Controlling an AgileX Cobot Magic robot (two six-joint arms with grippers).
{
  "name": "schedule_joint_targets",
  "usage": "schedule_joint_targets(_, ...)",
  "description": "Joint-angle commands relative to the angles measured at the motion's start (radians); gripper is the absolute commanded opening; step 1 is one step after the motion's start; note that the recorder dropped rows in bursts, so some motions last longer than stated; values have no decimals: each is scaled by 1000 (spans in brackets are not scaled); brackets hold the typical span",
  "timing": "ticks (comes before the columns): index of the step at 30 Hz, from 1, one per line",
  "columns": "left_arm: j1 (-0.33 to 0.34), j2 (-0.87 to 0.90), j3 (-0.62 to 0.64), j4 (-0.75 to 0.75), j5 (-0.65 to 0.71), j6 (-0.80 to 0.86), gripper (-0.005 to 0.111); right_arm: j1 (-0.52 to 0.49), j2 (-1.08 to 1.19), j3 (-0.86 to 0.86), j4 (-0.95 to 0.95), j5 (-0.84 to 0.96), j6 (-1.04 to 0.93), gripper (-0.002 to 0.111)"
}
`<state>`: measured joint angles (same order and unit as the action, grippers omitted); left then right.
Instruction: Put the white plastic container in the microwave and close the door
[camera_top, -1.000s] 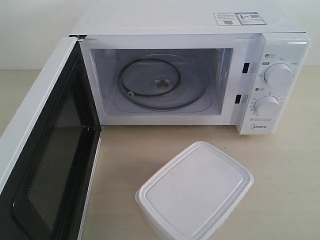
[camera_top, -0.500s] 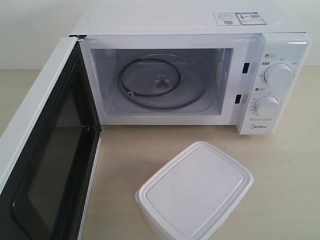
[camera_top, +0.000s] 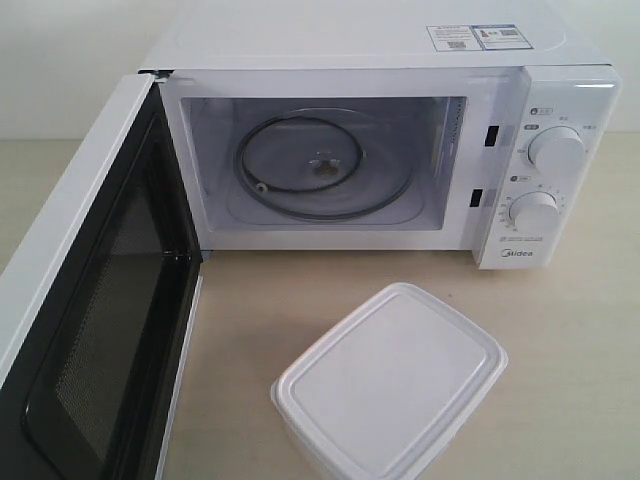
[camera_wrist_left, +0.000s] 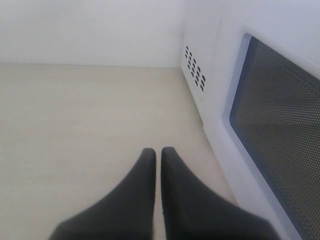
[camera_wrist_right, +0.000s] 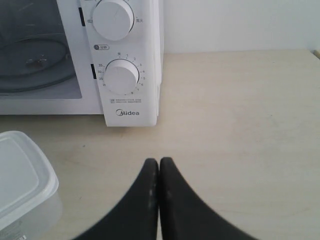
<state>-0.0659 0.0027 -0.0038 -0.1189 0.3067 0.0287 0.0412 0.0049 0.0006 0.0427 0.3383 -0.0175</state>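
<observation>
Jaws pressed together on both sides, nothing pinched: our left gripper (camera_wrist_left: 156, 152) and right gripper (camera_wrist_right: 159, 162) hover empty over the desk (camera_top: 570, 340), noses aimed at its far edge. We've got the white plastic container (camera_top: 390, 385) lidded and sitting toward the near edge, in front of the microwave (camera_top: 350, 40), well clear of the glass turntable (camera_top: 320, 170). Its long axis slants from the near edge up toward the far right corner. Our right gripper hangs before the dial panel with the box just off to its door side, so we'd judge that arm nearer. The left one sits outside the door (camera_top: 90, 300), which is swung wide and stands between it and the box.
</observation>
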Motion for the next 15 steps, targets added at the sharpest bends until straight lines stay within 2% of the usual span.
schedule_joint_targets(1,4,-3,4,4,0,3,4,-1,-5,-1,-1,-5,-3,0)
schedule_joint_targets(9,4,-3,4,4,0,3,4,-1,-5,-1,-1,-9,-3,0)
schedule_joint_targets(15,4,-3,4,4,0,3,4,-1,-5,-1,-1,-129,-3,0)
